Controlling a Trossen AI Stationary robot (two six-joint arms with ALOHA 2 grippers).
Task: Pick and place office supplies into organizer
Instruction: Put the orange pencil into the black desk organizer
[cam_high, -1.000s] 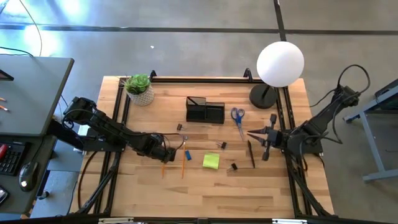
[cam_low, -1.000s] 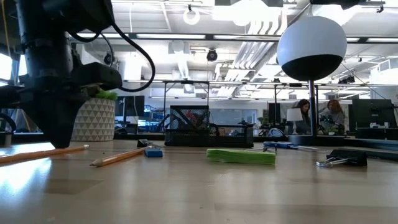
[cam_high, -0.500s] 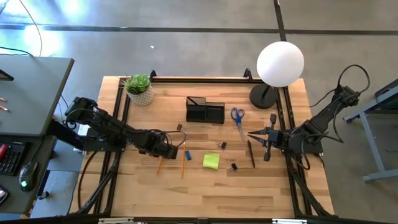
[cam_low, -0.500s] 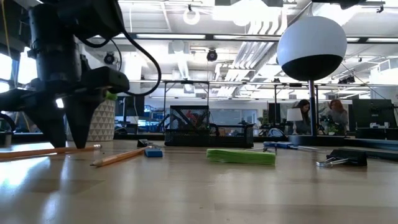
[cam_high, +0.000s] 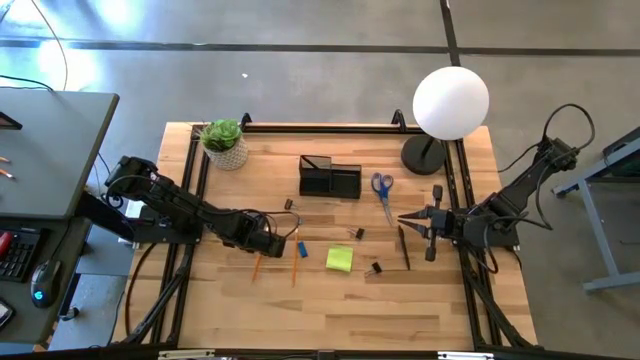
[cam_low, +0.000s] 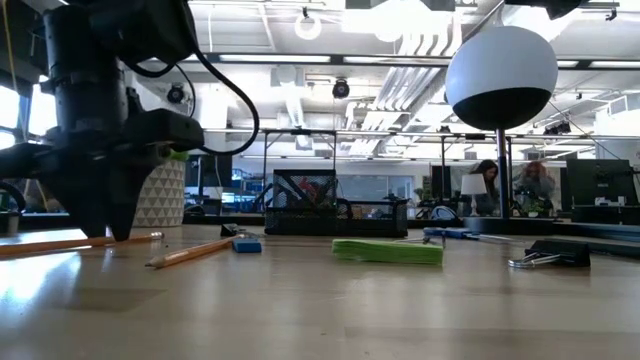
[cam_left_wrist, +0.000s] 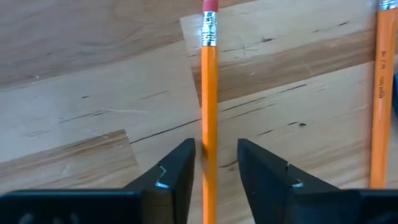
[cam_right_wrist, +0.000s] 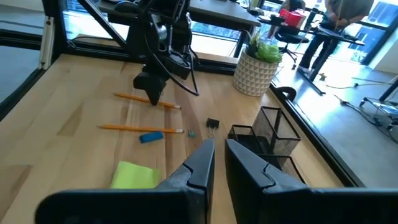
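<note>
Nothing filed yet: we see the organizer upper centre of the high view, apparently holding none of the supplies, while scissors, sticky pad, binder clips and both pencils lie loose on the tabletop. Left gripper fingers part-open, straddling one pencil at frame left, not clamped. Right gripper fingers nearly closed, empty.

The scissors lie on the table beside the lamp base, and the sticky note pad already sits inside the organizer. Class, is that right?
Not quite. The scissors do lie beside the lamp base, but the sticky note pad is not inside the organizer. It lies flat on the table, apart from the organizer. The high view shows this.
</note>
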